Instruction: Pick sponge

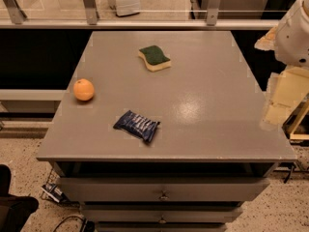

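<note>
The sponge [154, 57], with a dark green top over pale yellow foam and wavy edges, lies flat on the grey table [207, 81] toward its far middle. My gripper [275, 109] shows as a pale cream shape at the right edge of the view, just off the table's right side, hanging from the white arm [293, 30]. It is far to the right of the sponge and nearer the front, and touches nothing.
An orange fruit [83, 89] sits near the table's left edge. A dark blue snack packet [137, 125] lies near the front middle. Drawers [163, 190] run below the top. A glass railing [145, 18] stands behind the table. Cables [63, 216] lie on the floor at lower left.
</note>
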### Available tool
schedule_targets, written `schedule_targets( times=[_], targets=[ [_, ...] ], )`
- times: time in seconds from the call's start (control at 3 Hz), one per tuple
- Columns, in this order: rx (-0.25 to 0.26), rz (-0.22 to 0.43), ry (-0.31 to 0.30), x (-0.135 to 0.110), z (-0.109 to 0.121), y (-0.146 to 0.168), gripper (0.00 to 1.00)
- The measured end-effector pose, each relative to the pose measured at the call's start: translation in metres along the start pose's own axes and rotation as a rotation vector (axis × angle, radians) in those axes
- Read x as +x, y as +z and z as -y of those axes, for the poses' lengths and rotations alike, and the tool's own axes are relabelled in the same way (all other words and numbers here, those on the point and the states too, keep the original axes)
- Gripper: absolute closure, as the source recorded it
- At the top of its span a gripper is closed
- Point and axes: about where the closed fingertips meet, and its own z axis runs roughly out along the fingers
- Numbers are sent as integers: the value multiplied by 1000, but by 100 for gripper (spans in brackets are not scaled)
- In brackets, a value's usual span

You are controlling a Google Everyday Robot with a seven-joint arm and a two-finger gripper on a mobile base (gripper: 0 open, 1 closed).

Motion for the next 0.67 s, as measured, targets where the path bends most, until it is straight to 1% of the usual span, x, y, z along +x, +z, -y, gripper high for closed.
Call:
schedule_targets(
  times=[0.33,0.67],
  targets=[
    [0,0,0,0,0,0,0],
    [33,25,17,-2,7,-2,0]
  ],
)
